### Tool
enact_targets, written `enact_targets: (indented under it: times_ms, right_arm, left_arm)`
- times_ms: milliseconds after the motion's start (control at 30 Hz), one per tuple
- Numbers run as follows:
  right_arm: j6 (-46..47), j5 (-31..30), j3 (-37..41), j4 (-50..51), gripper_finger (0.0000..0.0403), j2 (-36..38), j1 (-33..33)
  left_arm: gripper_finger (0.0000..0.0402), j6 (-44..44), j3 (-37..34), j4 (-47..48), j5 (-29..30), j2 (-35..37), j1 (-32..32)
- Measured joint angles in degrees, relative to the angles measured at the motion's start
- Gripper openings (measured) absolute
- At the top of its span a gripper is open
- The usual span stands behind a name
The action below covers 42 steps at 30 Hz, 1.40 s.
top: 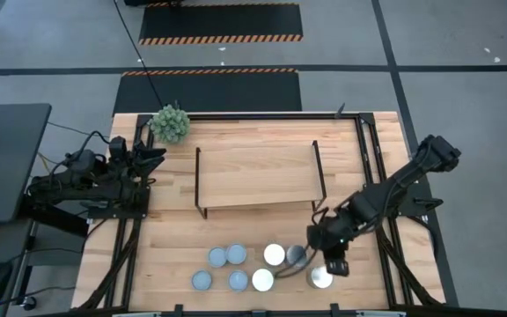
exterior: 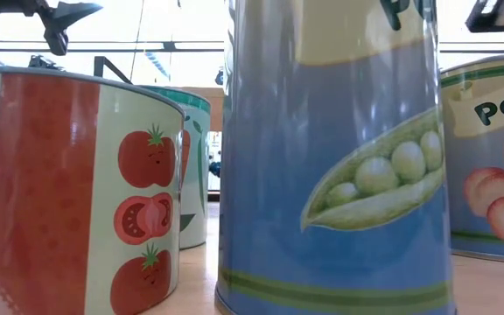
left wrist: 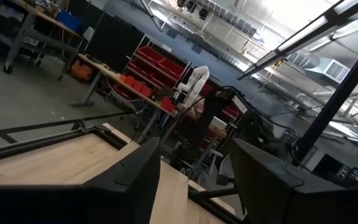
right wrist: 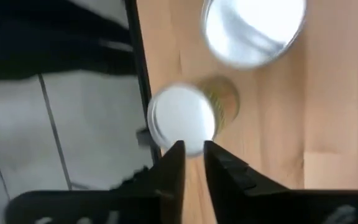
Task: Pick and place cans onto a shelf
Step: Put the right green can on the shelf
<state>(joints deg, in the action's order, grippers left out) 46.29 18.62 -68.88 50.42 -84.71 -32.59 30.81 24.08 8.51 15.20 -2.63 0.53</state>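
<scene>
Eight cans stand upright on their bases near the table's near edge. Several have blue-grey tops (top: 227,267). The white-topped ones (top: 274,254) stand to their right, one (top: 321,278) beside my right arm. The low view shows printed sides close up: tomatoes (exterior: 59,192), peas (exterior: 331,157). The shelf (top: 258,176) stands mid-table with nothing on it. My right gripper (top: 328,258) hovers over the white-topped cans, shut but for a thin slit and holding nothing. Just beyond its tips (right wrist: 192,152) stands a white-topped, gold-sided can (right wrist: 182,118). My left gripper (left wrist: 191,146) waits open at the table's far left.
A green ball-shaped plant (top: 170,123) stands at the table's far left corner, close to my left arm. The shelf's black end frames (top: 319,176) rise above its board. The table's near edge (right wrist: 135,74) runs close beside the can under my right gripper.
</scene>
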Motion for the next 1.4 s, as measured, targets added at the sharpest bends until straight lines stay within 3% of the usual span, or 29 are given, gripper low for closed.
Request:
enact_targets:
  times_ms: [267, 367, 533, 700, 967, 1400]
  right_arm:
    - [-3.9, 2.7, -0.6, 3.3, 0.0221, -4.0, -2.4]
    - [-5.7, -1.6, -2.5, 3.7, 0.0246, -4.7, -4.0]
    - [-10.0, -16.6, -7.4, 4.0, 0.0246, -7.1, -9.1]
    - [-16.7, -23.0, -10.7, 3.6, 0.0245, -12.3, -13.5]
    - [-13.9, -23.2, -11.5, 4.2, 0.0245, -14.6, -14.2]
    - [-17.7, -18.9, -11.5, 2.8, 0.0249, -13.7, -11.2]
  left_arm:
    - [0.0201, 0.1, 0.0, 0.0, 0.0, 0.0, 0.0]
    - [0.0201, 0.1, 0.0, 0.0, 0.0, 0.0, 0.0]
    - [0.0201, 1.0, 0.0, 0.2, 0.0, 0.0, 0.0]
    - [0.0201, 1.3, 0.0, 0.7, 0.0, 0.0, 0.0]
    - [0.0201, 2.0, 0.0, 1.3, 0.0, 0.0, 0.0]
    - [0.0201, 3.1, 0.0, 3.0, 0.0, 0.0, 0.0]
